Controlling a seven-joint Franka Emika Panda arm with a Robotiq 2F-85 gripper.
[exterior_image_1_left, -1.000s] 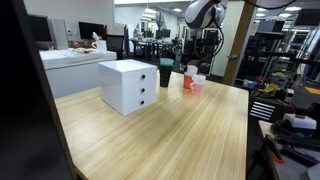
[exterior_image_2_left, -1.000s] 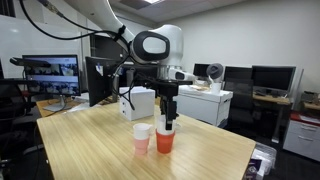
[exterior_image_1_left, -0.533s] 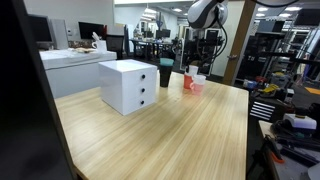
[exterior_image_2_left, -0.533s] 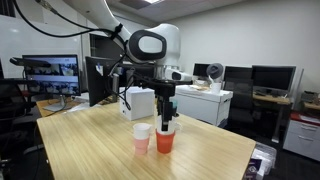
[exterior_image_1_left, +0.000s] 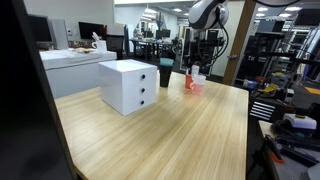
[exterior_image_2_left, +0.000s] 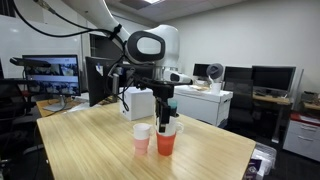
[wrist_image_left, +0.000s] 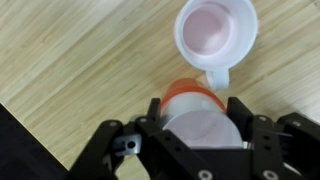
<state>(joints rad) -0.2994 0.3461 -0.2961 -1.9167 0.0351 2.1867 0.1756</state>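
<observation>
In the wrist view my gripper (wrist_image_left: 200, 122) is partly open around a white cup (wrist_image_left: 205, 130) that sits nested in an orange cup (wrist_image_left: 188, 92); its fingers (wrist_image_left: 155, 114) are on both sides of the white cup. A pale pink cup (wrist_image_left: 215, 28) with a small handle stands just beyond, touching or nearly touching the orange one. In an exterior view the gripper (exterior_image_2_left: 167, 113) points straight down over the orange cup (exterior_image_2_left: 165, 143), with the pink cup (exterior_image_2_left: 142, 139) beside it on the wooden table (exterior_image_2_left: 90, 140). From the far side the gripper (exterior_image_1_left: 193, 67) hangs over the same cups (exterior_image_1_left: 192, 85).
A white drawer unit (exterior_image_1_left: 128, 86) stands on the table (exterior_image_1_left: 180, 130), and a dark cup (exterior_image_1_left: 165, 75) sits behind it near the two cups. Desks with monitors (exterior_image_2_left: 58, 75) surround the table. The table edge lies close to the cups (exterior_image_2_left: 235, 150).
The arm has hardly moved over the cups. The fingers have drawn in around the white cup in the orange one.
</observation>
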